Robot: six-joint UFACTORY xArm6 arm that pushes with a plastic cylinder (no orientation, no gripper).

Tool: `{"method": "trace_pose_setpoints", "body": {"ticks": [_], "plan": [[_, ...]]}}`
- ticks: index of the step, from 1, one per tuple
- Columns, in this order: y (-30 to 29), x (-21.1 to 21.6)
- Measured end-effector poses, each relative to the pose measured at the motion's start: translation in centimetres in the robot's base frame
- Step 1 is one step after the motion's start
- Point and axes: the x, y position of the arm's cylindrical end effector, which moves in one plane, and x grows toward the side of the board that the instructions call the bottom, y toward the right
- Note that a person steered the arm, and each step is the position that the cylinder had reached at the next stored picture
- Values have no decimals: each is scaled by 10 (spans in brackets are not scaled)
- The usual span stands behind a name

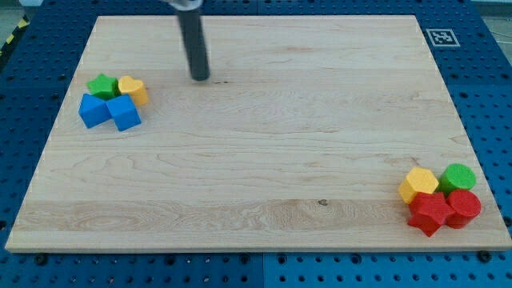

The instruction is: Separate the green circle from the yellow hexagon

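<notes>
The green circle [458, 177] and the yellow hexagon [418, 184] sit touching side by side at the view's bottom right, the hexagon on the left. A red star [430, 212] and a red round block [463, 207] lie just below them, pressed against both. My tip [199, 78] stands on the board near the view's top, left of centre, far from this cluster.
A second cluster lies at the view's left: a green star [102, 85], a yellow block [133, 89] and two blue blocks [94, 110] [124, 113]. It is to the left of my tip. The wooden board [264, 144] rests on a blue pegboard; a marker tag [441, 36] sits at the top right.
</notes>
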Motion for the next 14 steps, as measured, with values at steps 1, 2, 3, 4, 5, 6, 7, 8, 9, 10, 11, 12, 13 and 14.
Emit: {"method": "trace_pose_setpoints", "body": {"ticks": [1, 2, 3, 4, 5, 6, 7, 8, 9, 10, 11, 12, 13, 14], "plan": [[72, 5], [161, 27], [247, 65], [340, 109], [412, 140], [413, 170], [411, 240], [407, 270], [390, 271], [374, 271], [370, 271], [375, 266], [375, 247], [373, 229]]}}
